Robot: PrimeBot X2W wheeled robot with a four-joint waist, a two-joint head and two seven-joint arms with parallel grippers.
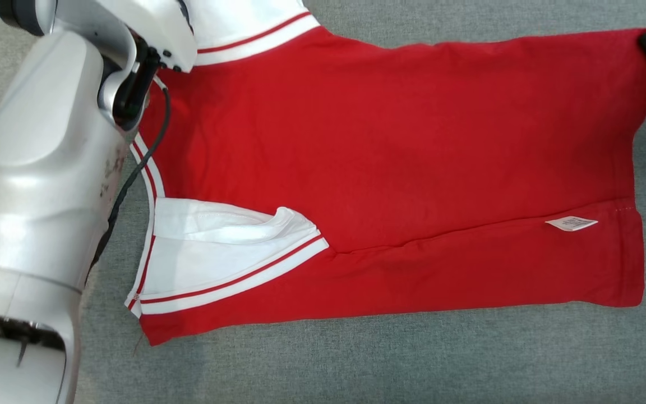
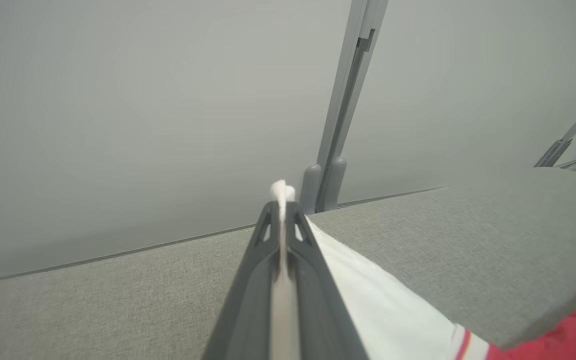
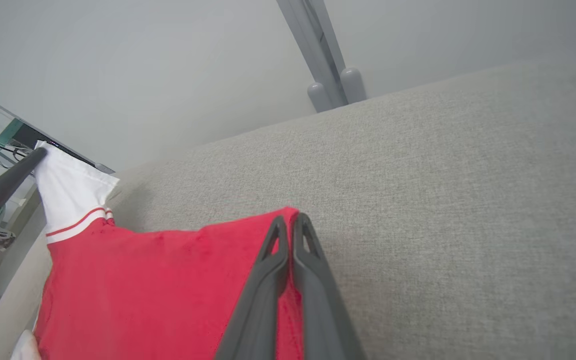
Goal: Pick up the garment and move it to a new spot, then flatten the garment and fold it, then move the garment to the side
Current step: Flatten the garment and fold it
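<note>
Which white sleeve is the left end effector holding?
The far sleeve, at the head view's top; the other sleeve lies free on the red body.

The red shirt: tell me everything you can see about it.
The red shirt looks like soft knit, with white sleeves trimmed in red stripes. It lies spread sideways on the grey fabric surface. Its near long edge is folded over so a white care label shows, and the near sleeve lies folded onto the body. The left gripper has its jaws shut on the far sleeve, the right gripper on a far hem corner.
</note>
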